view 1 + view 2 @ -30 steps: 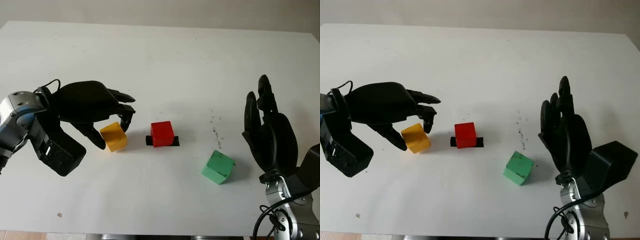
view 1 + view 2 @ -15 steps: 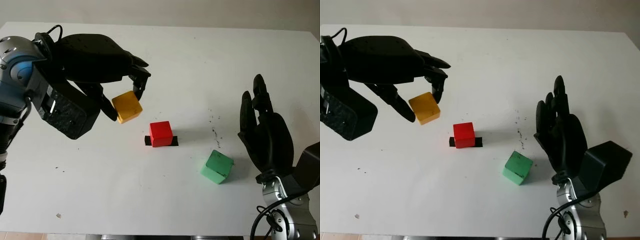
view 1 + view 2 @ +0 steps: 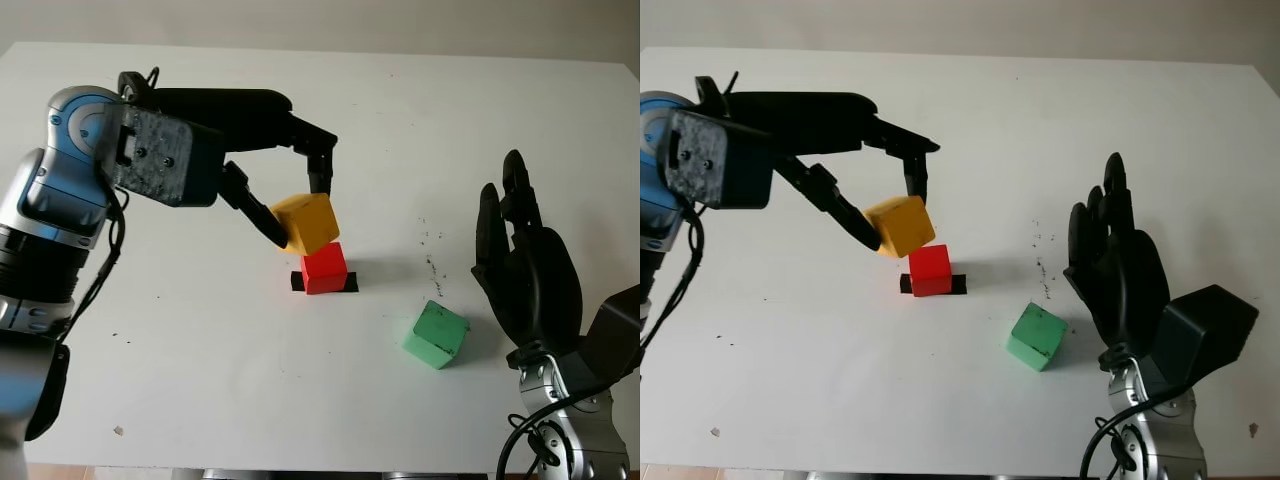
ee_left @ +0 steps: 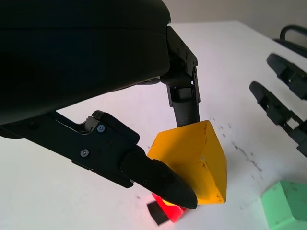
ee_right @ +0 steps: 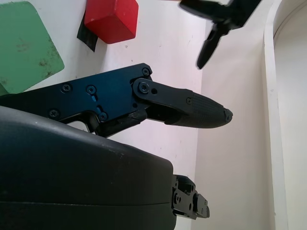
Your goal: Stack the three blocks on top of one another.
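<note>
Pinching the tilted yellow block [image 3: 306,222] just above the red block [image 3: 324,267], the left hand [image 3: 296,190] risks a crooked, sliding landing — the right hand [image 3: 525,270], open, waits beside the green block [image 3: 436,334] on the table [image 3: 300,390].

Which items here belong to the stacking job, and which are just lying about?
Job:
yellow block, held by left hand over the red one
red block
green block
right hand, open beside the green block

Lying about:
black strip under the red block
white table
</note>
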